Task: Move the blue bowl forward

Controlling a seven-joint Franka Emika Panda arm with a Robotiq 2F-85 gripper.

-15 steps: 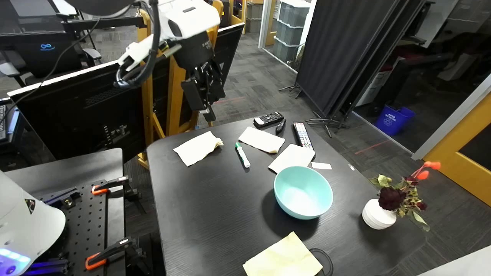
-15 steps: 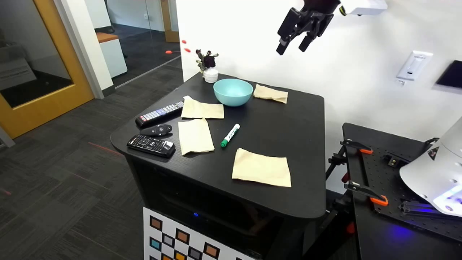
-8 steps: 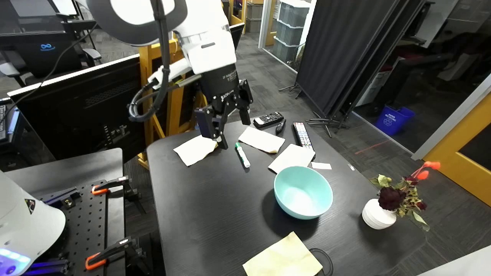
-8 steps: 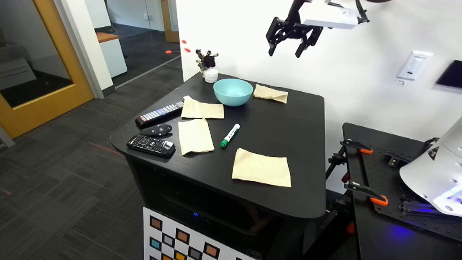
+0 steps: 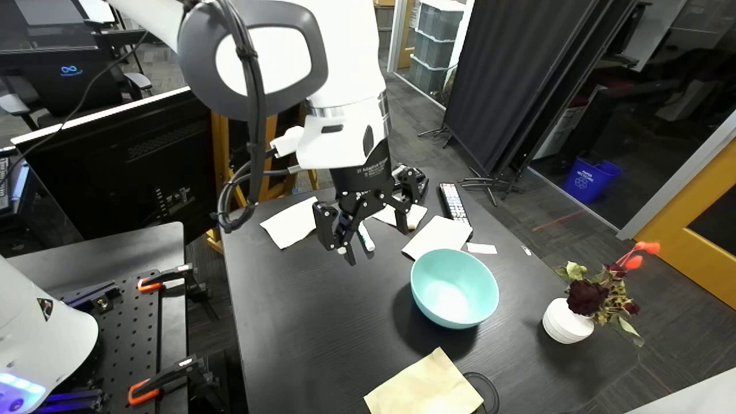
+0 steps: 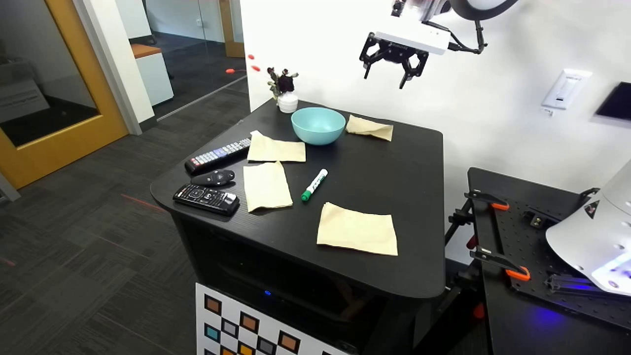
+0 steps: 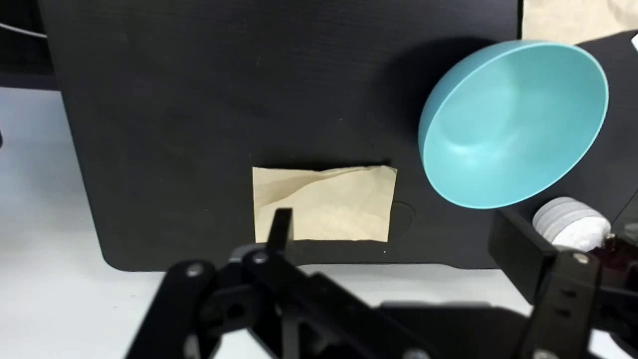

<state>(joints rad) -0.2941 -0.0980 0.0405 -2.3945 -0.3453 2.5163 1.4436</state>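
The blue bowl (image 5: 454, 288) stands upright on the dark table (image 5: 310, 322). It also shows in an exterior view (image 6: 318, 126), between paper sheets and the white plant pot. In the wrist view the bowl (image 7: 513, 124) is at the upper right, beyond the right finger. My gripper (image 5: 377, 246) is open and empty. It hangs high above the table in an exterior view (image 6: 384, 82), apart from the bowl. In the wrist view the gripper (image 7: 394, 214) has its fingers wide apart, with a paper sheet (image 7: 329, 204) on the table below.
A white pot (image 5: 568, 321) with dried flowers stands near the bowl. Other paper sheets (image 6: 357, 229) lie on the table. A green-capped marker (image 6: 314, 185) and several remotes (image 6: 207, 198) lie there too. A black cable loop (image 5: 486, 391) lies by the near sheet.
My gripper has come in over the table, nearer the bowl, and turned to point more downward. The bowl and the other objects have not moved.
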